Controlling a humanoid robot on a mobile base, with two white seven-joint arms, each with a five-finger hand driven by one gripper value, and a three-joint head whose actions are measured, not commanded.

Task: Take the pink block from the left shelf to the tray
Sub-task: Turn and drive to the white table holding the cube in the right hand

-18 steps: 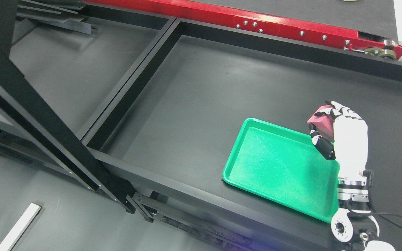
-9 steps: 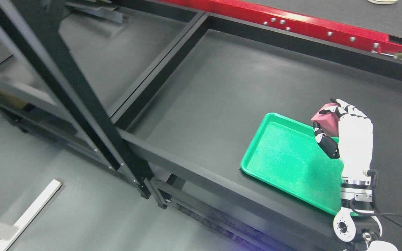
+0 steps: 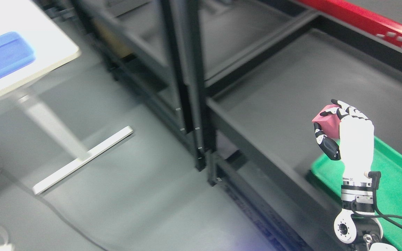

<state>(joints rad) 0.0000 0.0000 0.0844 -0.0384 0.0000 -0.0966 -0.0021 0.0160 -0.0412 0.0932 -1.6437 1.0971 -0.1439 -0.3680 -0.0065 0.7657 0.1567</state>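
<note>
A pink block (image 3: 326, 123) is held up in my right hand (image 3: 328, 127), whose white and black fingers (image 3: 326, 143) curl around it. The hand rises from the lower right edge of the head view. Behind and below the wrist, a green tray (image 3: 398, 188) lies on the dark shelf surface (image 3: 284, 94) at the far right, partly cut off by the picture edge. The block hangs above the shelf surface just beyond the tray's near left corner. My left arm does not show.
Black shelf uprights (image 3: 187, 80) stand in the middle. A red beam (image 3: 372, 21) runs along the top right. At the upper left is a white table (image 3: 23, 59) with a blue tray (image 3: 2, 57), above a white floor foot (image 3: 82, 160). The picture is blurred.
The whole picture has shifted right, so the camera has swung left: the table and floor have come into view. The right hand keeps the block in the same hold.
</note>
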